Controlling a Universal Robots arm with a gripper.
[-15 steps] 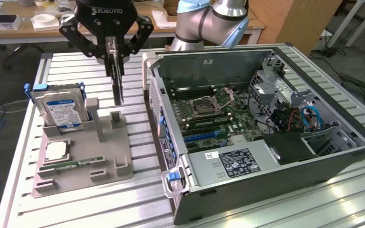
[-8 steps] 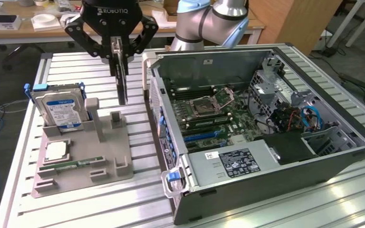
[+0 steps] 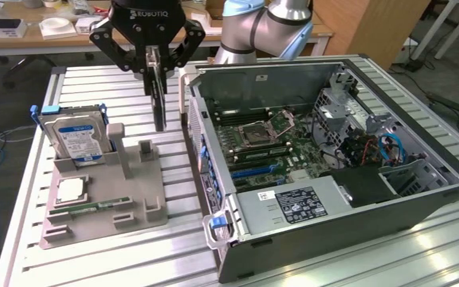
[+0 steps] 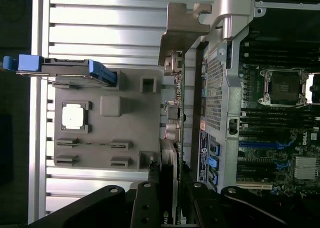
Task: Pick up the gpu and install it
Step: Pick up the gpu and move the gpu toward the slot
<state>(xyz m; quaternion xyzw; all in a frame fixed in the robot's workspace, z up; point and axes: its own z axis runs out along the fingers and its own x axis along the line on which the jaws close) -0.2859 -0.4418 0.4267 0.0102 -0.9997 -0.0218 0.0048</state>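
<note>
Gripper (image 3: pixel 157 70) clamps the gpu (image 3: pixel 159 107) upright, clear of the grey holder (image 3: pixel 134 191). Pickup done; installation in the computer case (image 3: pixel 325 245) remains.

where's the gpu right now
In the exterior view the gpu hangs upright in the gripper, above the table between the grey parts holder and the open computer case.

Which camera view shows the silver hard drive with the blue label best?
The exterior view. There the hard drive stands upright in the grey holder, its labelled face turned to the camera. The wrist view looks at the hard drive edge-on: a thin grey strip between blue side rails, label hidden.
</note>
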